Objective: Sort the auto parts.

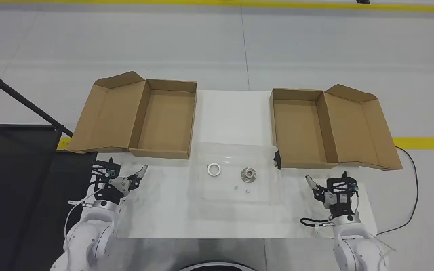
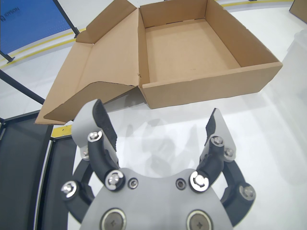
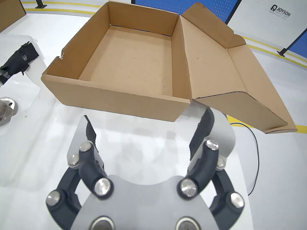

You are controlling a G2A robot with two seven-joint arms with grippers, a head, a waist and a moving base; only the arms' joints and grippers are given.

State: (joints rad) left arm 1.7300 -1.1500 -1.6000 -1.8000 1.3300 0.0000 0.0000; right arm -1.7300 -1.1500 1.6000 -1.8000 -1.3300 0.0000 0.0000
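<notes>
A clear plastic tray (image 1: 203, 193) sits mid-table holding a white ring (image 1: 215, 169), a metal flanged part (image 1: 248, 175) and small bits. The metal part (image 3: 6, 112) and a black part (image 3: 18, 59) at the tray's edge also appear in the right wrist view. An empty cardboard box (image 1: 165, 118) stands at the left, another empty box (image 1: 302, 129) at the right. My left gripper (image 1: 129, 177) hovers open over the table's near left, in front of its box (image 2: 189, 46). My right gripper (image 1: 324, 186) is open at the near right, facing its box (image 3: 129, 60). Neither holds anything.
Both boxes have lids folded outward past the table's sides. A black cable (image 3: 254, 149) runs off the table's right edge. A black panel (image 2: 21, 159) borders the table at the left. Bare table lies between each gripper and its box.
</notes>
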